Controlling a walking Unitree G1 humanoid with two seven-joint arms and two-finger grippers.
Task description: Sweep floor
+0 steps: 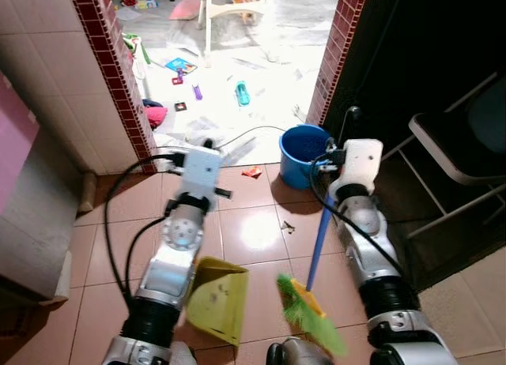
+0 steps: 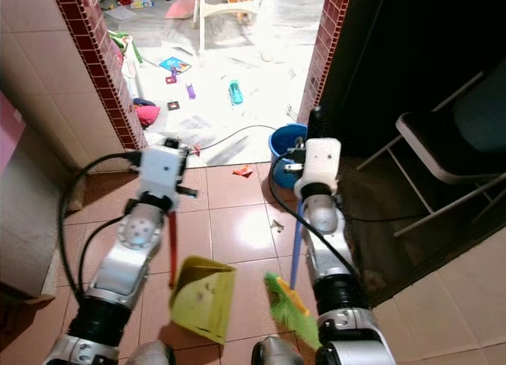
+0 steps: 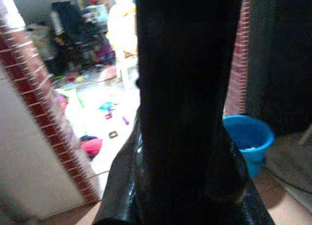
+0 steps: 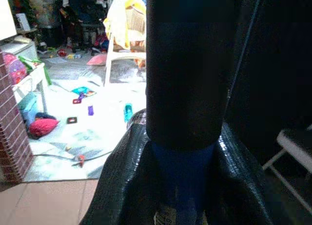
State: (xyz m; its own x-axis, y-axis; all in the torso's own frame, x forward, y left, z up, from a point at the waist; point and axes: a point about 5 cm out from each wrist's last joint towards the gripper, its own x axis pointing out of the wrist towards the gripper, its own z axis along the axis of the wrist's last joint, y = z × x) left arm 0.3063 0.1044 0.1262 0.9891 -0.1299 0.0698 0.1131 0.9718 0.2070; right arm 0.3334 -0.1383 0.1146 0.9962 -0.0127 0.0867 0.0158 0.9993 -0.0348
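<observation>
A: Left side first. What did the left gripper (image 3: 185, 186) hold?

B: It was clamped round a dark handle that blocked most of the left wrist view. In the right eye view a red handle (image 2: 172, 250) ran down from that arm to the yellow dustpan (image 2: 202, 298), which sat low over the terracotta tiles (image 1: 253, 231), close in front of the robot. The pan's inside showed dirty specks.

A: And the middle of the floor?

B: A small bit of debris (image 1: 288, 227) lay on a tile beyond the pan. A red scrap (image 1: 251, 172) lay further off, just left of the blue bucket (image 1: 303, 155), which stood at the doorway beside the brick post (image 1: 336, 53).

A: The right gripper (image 4: 185, 186)?

B: Closed on the broom's blue pole (image 1: 318, 240); the right wrist view showed the pole seated between the black fingers (image 4: 122, 186). The pole slanted down to the green bristles (image 1: 310, 324), which were just right of the dustpan, not touching it.

A: Surroundings?

B: A tiled wall (image 1: 55, 88) at left, a chair (image 1: 458, 156) at far right in shade, and toys strewn over the bright floor past the doorway.
</observation>
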